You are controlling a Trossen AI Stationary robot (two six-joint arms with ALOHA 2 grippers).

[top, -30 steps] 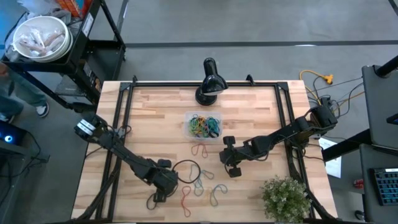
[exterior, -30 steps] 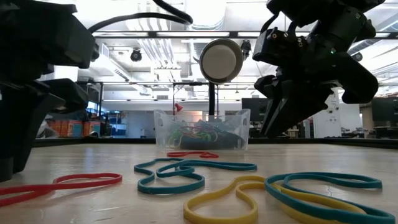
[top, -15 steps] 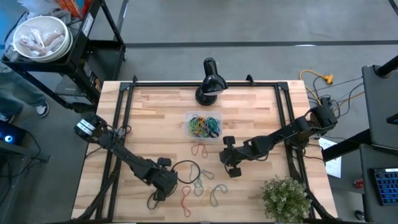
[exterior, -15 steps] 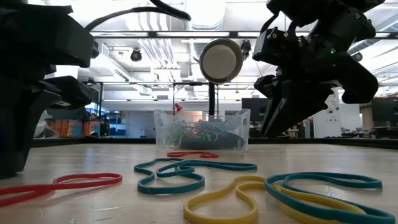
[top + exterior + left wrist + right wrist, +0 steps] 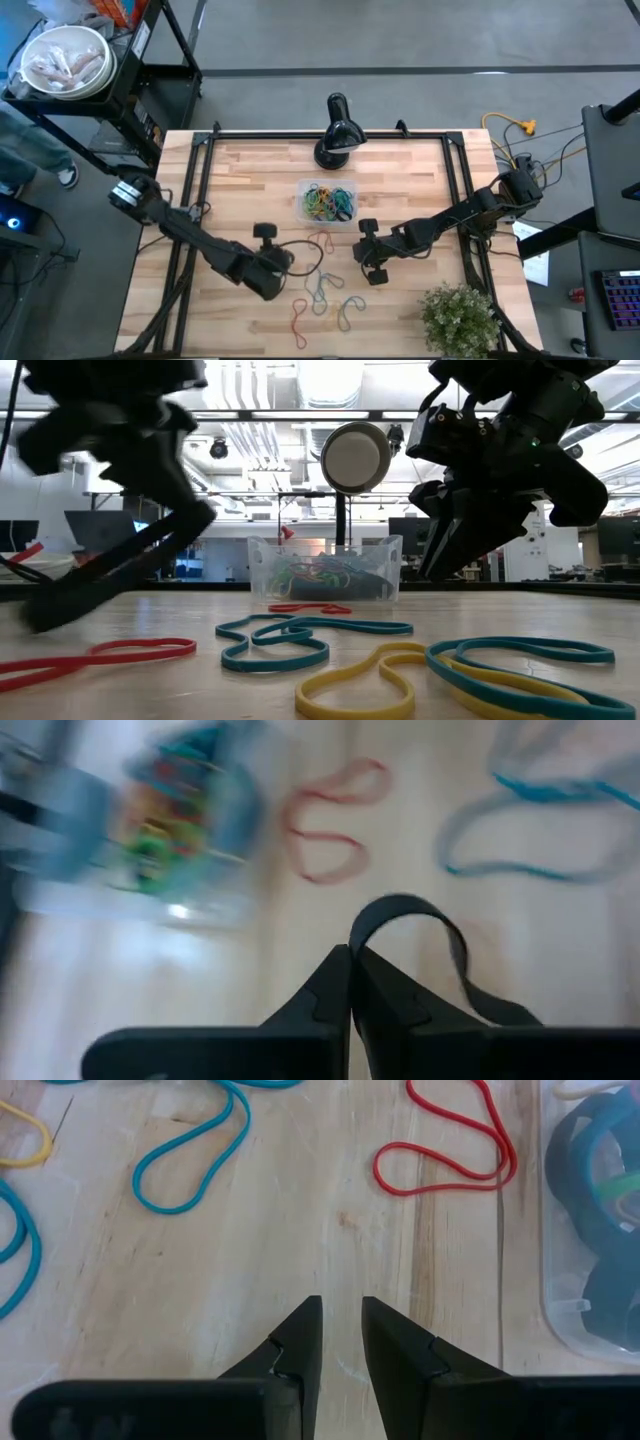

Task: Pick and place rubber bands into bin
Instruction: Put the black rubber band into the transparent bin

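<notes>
since a second ago our left gripper (image 5: 352,982) has clenched on a black band (image 5: 420,920) and lifted toward the bin (image 5: 327,203); our right gripper (image 5: 341,1342) waits slightly parted beside a red band (image 5: 450,1150)

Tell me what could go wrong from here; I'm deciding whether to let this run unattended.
1. The left gripper is shut on only a thin edge of the black rubber band; the loop dangles and could slip out before reaching the bin.
2. The hanging loop might snag the red rubber band lying between it and the bin.
3. The right gripper hangs open beside the bin, so the arms could crowd each other there.
</notes>
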